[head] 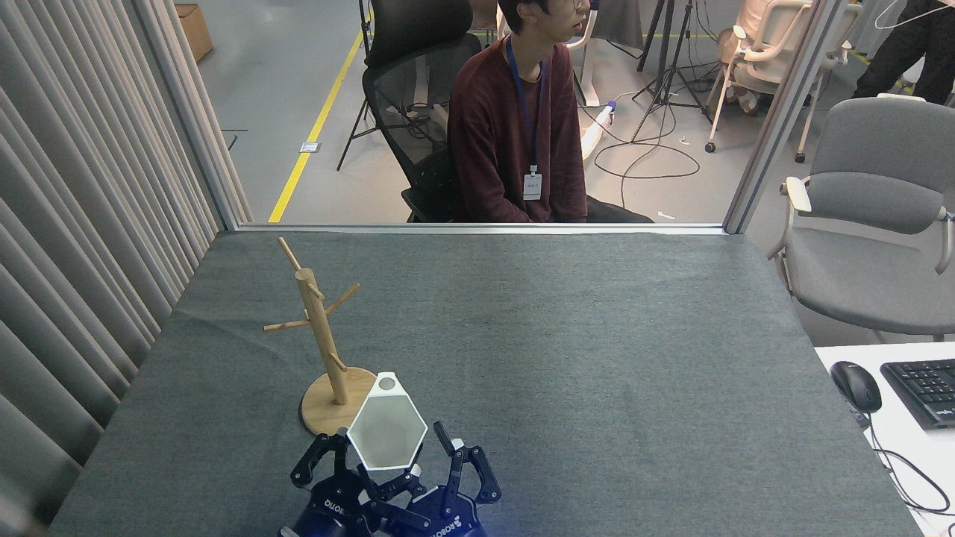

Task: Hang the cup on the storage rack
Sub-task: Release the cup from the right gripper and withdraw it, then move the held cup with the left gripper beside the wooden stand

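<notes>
While the cup sits by the storage rack, two grippers crowd it.
Left gripper jaws grip it; right gripper jaws spread, empty.

A seated person at 12 o'clock looks away to the right, with a grey chair at 2 o'clock and a mouse and keyboard at 3 o'clock.
</notes>
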Controlling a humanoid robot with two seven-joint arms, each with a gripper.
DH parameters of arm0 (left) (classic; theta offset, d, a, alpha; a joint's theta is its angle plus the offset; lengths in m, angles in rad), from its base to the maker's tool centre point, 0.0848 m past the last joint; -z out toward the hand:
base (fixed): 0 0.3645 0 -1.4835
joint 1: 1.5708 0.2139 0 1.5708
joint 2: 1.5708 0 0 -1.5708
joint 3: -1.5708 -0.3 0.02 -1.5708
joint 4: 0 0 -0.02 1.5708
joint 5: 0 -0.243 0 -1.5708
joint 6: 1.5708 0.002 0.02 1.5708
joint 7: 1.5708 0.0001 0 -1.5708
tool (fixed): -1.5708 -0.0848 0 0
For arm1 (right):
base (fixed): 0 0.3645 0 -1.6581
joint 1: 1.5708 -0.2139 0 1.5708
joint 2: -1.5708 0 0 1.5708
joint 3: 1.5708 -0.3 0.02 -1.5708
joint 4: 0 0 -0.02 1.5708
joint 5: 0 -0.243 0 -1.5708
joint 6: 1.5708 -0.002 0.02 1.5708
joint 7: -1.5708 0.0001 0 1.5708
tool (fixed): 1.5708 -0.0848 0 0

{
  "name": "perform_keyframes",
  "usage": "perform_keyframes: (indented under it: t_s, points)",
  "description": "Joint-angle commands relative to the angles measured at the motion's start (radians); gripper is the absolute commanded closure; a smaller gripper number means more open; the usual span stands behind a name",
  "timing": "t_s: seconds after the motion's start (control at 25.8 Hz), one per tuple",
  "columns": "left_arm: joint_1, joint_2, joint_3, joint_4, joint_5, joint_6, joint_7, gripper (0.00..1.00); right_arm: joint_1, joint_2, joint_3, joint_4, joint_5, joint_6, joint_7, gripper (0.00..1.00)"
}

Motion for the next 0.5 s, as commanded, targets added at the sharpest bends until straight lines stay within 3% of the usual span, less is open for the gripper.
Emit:
perform_keyframes:
  t_s: [0.0, 0.19, 0.35, 0.46]
  points:
    - [-0.002, 0.0, 0.0, 0.006, 0.0, -0.004, -0.003, 0.29, 0.012, 0.001, 0.0, -0.063, 0.0, -0.003, -0.051, 0.04]
    - [-0.005, 0.0, 0.0, 0.006, 0.0, -0.004, -0.003, 0.29, 0.042, 0.0, -0.018, -0.161, -0.013, -0.012, -0.07, 0.03]
    - [-0.005, -0.001, 0.0, 0.007, 0.0, -0.004, -0.003, 0.29, 0.041, 0.0, -0.083, -0.186, -0.164, 0.0, -0.067, 0.02]
    - [-0.005, -0.001, 0.0, 0.007, 0.0, 0.0, -0.003, 0.29, 0.042, 0.001, -0.25, -0.184, -0.224, 0.019, -0.059, 0.02]
